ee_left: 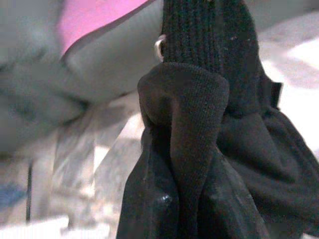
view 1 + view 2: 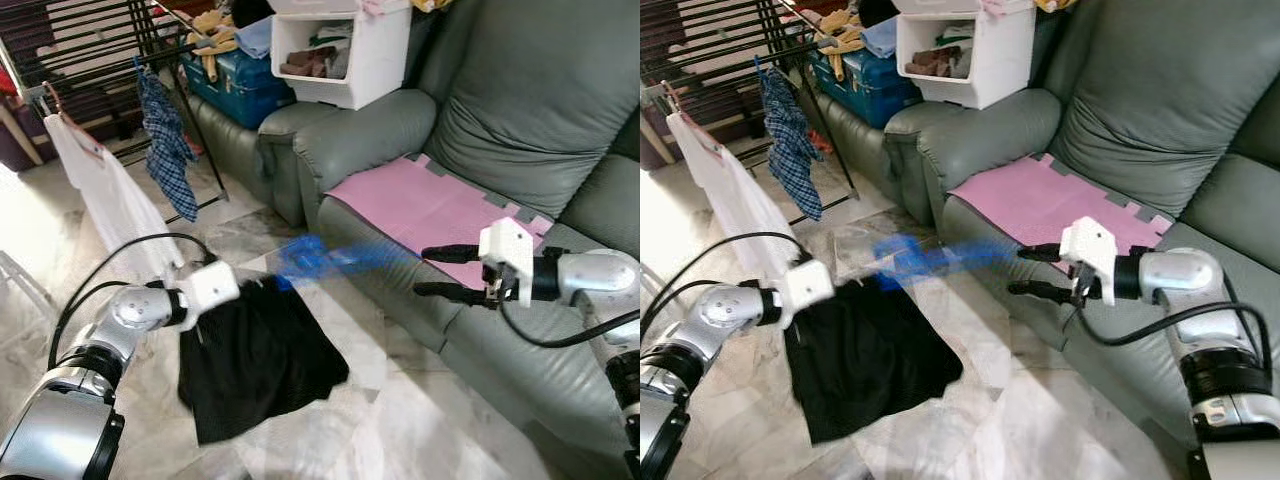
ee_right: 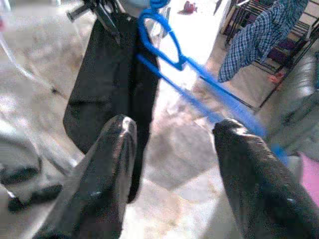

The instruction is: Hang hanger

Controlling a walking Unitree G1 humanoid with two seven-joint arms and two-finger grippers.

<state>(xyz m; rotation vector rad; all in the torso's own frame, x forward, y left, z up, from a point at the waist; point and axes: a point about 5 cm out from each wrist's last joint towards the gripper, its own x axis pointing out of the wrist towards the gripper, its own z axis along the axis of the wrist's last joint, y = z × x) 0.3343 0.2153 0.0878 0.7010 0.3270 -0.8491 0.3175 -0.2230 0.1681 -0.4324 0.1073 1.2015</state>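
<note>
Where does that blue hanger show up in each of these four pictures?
Left eye view: the blue hanger is a blurred streak at mid-picture, just above the black garment.
Right eye view: the same blur, again above the garment.
Left wrist view: I cannot make it out; black cloth is up close.
Right wrist view: at top centre, beyond the right gripper.
Shared landmark: the black garment.

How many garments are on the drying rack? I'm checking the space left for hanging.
2: a white shirt hangs at the black metal drying rack's near end, a blue checked shirt beside it. More may be hidden.
</note>
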